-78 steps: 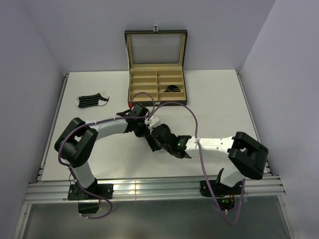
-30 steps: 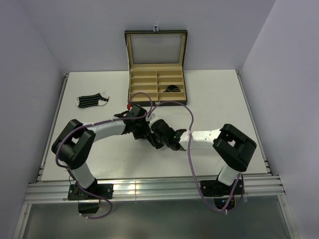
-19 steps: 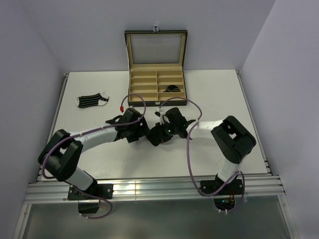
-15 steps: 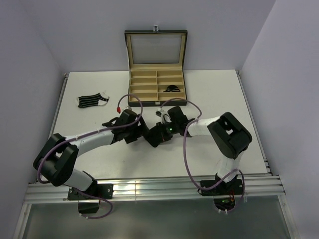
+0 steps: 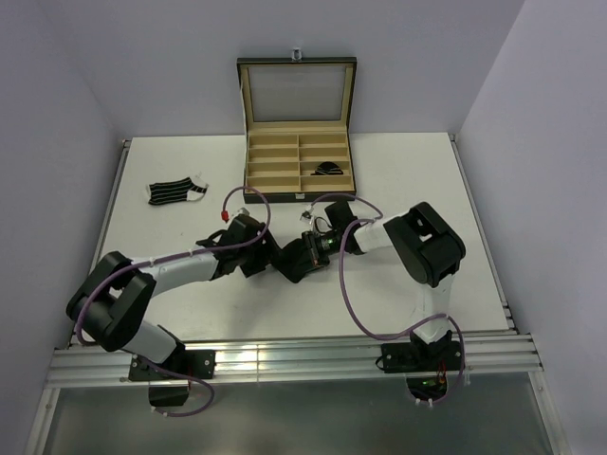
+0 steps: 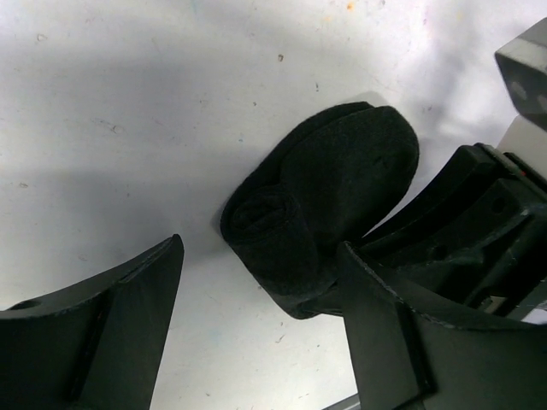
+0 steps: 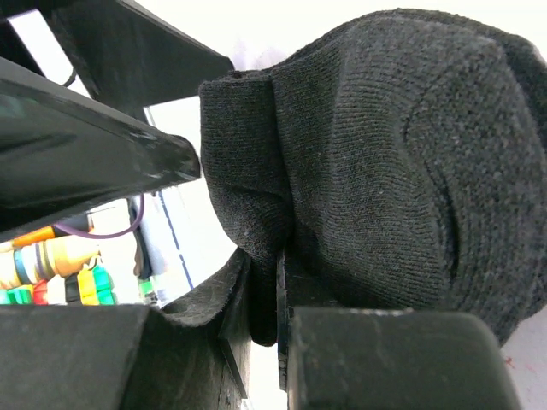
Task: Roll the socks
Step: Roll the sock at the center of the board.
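A plain black sock (image 6: 329, 192), partly rolled at one end, lies on the white table (image 5: 417, 180) between my two grippers. My left gripper (image 6: 261, 256) stands open, with the rolled end just beyond its fingertips and touching neither finger (image 6: 111, 329). My right gripper (image 7: 278, 286) is shut on a fold of this black sock (image 7: 393, 162), pinching its edge. In the top view both grippers meet at the sock (image 5: 290, 266) near the table's middle. A striped sock (image 5: 177, 191) lies flat at the left. A dark rolled sock (image 5: 328, 170) sits in a right-hand compartment of the box.
The open black box with tan lining (image 5: 275, 161) stands at the back centre, lid up. My left gripper's finger (image 7: 94, 162) shows close beside the sock in the right wrist view. Cables loop over both arms.
My left gripper has opened and drawn back a little to the left of the sock. The right arm's elbow has swung back and left; its gripper has closed on the sock.
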{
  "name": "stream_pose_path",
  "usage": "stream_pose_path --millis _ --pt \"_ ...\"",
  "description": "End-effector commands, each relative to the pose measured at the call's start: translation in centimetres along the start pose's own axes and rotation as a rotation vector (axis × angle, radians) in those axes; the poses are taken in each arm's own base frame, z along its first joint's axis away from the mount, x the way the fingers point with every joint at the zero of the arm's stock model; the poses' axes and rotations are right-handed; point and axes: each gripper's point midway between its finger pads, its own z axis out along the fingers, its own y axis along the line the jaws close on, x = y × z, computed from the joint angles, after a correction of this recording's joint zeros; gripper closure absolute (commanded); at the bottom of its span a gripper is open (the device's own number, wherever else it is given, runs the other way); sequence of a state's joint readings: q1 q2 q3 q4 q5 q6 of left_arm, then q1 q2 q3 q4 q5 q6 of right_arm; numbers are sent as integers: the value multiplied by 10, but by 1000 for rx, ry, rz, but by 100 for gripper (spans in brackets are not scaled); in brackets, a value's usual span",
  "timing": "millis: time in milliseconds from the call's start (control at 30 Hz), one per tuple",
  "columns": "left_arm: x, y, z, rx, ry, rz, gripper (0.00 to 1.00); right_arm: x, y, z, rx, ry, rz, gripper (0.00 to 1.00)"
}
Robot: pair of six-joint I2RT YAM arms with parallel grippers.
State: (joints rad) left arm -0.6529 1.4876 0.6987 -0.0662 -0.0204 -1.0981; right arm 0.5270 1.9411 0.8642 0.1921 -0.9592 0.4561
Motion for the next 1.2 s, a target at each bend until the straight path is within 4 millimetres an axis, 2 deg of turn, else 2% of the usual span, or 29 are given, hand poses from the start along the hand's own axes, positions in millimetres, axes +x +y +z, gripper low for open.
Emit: stream_pose_path --millis 0,133,267,433,467,533,567,600,667,700,733,767,800,833,867,900,933,967,1000,1033,1133,1167 --pt "7 -6 5 20 14 -15 24 2 -18 4 62 16 52 100" --pt "8 -1 13 -16 23 -11 28 2 -20 5 74 22 70 100" --pt "11 10 19 -84 28 -20 35 -1 -21 4 81 12 78 100" --pt "17 18 26 -127 51 -22 58 -8 -16 3 79 -15 85 100" --pt "17 18 26 -128 56 -13 67 -9 -15 2 82 -21 80 99" --pt "18 17 28 -131 64 -7 78 -11 -17 -1 112 -35 68 93" --pt "18 16 28 -129 67 5 89 -13 -15 -4 127 -49 55 90" --pt "17 16 27 -132 68 9 93 -14 -15 -7 142 -59 42 80" --pt "16 16 25 -141 71 31 100 -15 -16 -11 184 -88 11 68" --pt "16 16 25 -149 74 42 100 -21 -5 -17 189 -124 -36 58" --pt "13 12 25 -144 70 48 100 -23 -2 -21 207 -145 -67 55" --pt "14 16 23 -165 82 69 100 -25 -7 -26 263 -181 -90 52" --pt "12 12 24 -163 80 81 100 -30 4 -34 284 -218 -143 47" --pt "12 13 24 -170 89 87 100 -27 9 -35 310 -229 -180 46" --pt "14 14 24 -179 104 101 100 -36 3 -43 399 -288 -208 45" --pt "13 11 25 -177 108 107 100 -37 3 -48 447 -305 -253 43" --pt "13 11 25 -178 113 114 100 -38 19 -51 473 -343 -318 43" --pt "14 9 26 -175 121 124 100 -46 15 -59 566 -400 -346 42" --pt "15 9 27 -178 130 128 100 -49 20 -63 600 -429 -393 42" --pt "15 9 28 -179 134 136 100 -43 34 -60 600 -445 -449 42" --pt "16 9 30 -186 147 146 100 -47 47 -65 670 -524 -555 43" --pt "16 10 31 -188 149 149 100 -40 56 -55 665 -514 -600 44"
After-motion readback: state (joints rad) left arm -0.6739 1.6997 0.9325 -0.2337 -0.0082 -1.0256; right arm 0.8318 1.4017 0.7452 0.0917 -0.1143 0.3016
